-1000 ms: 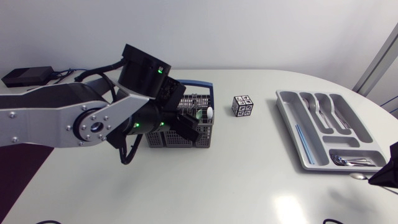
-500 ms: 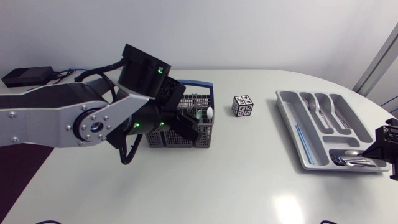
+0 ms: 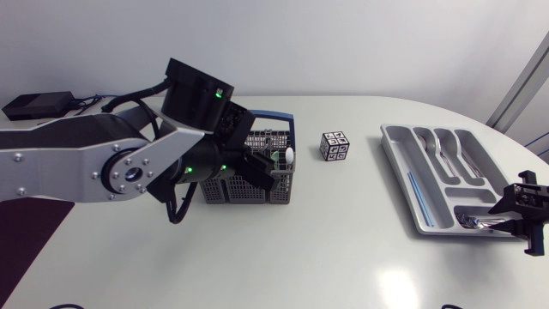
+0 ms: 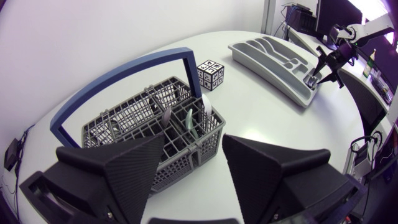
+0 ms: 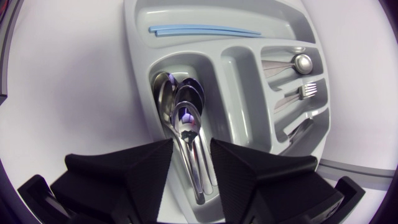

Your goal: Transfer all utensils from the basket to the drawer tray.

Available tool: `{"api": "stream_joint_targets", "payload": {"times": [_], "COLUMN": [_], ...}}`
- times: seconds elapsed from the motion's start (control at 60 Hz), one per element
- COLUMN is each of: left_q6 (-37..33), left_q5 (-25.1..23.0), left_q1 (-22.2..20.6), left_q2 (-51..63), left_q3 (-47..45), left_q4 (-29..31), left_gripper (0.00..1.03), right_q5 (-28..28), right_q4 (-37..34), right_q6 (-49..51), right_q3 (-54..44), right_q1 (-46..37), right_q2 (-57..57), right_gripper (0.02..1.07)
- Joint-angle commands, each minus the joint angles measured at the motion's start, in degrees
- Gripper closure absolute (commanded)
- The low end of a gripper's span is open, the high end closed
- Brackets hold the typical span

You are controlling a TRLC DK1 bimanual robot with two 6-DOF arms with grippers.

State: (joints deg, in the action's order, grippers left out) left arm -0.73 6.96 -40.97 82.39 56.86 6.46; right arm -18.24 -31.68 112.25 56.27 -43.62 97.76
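The left end effector [image 4: 193,148] is gaping wide and gripping nothing. The basket [image 4: 124,112] is sitting just ahead of it, with utensils [image 4: 191,121] standing inside. The right end effector [image 5: 190,148] is hanging over the drawer tray [image 5: 186,48]. Spoons [image 5: 188,118] are lying directly beneath it, and I cannot tell whether it is gripping one.

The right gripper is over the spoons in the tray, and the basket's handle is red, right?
No. The handle is blue, not red; the left wrist view shows it. The right gripper is over the spoons in the tray.
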Motion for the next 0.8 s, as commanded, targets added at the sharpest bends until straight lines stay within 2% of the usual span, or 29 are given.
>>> {"api": "stream_joint_targets", "payload": {"times": [0.0,0.067,0.167,0.283,0.367,0.433,0.567,0.783], "left_q6": [-1.03,-0.67,-0.59,-1.20,-3.49,-5.95,-8.58,-9.90], "left_q5": [0.42,0.42,1.39,3.67,6.66,8.68,9.56,9.56], "left_q1": [0.45,0.63,0.72,0.63,0.45,0.37,0.98,2.04], "left_q2": [1.46,2.34,4.80,7.00,8.23,9.19,9.63,11.74], "left_q3": [-1.14,-0.61,1.32,3.61,4.05,3.08,0.44,-0.26], "left_q4": [-1.19,-1.71,-1.45,-1.36,-2.77,-6.11,-12.79,-16.39], "left_gripper": [0.38,0.37,0.36,0.35,0.35,0.35,0.35,0.35], "right_q5": [-0.66,-1.36,-2.68,-4.88,-6.37,-7.07,-9.18,-11.29], "right_q4": [-1.63,-5.67,-11.56,-14.90,-15.43,-15.69,-16.66,-15.96], "right_q6": [-2.73,-6.43,-11.00,-13.81,-16.53,-19.35,-25.15,-35.69], "right_q3": [-1.43,-0.72,-1.78,-6.26,-9.86,-12.59,-17.25,-21.82], "right_q1": [-0.59,-0.15,1.08,3.19,5.30,8.02,13.73,24.37], "right_q2": [-3.62,-5.21,-8.11,-12.50,-15.93,-18.74,-25.60,-32.72], "right_gripper": [0.28,0.18,0.17,0.14,0.12,0.12,0.12,0.12]}}
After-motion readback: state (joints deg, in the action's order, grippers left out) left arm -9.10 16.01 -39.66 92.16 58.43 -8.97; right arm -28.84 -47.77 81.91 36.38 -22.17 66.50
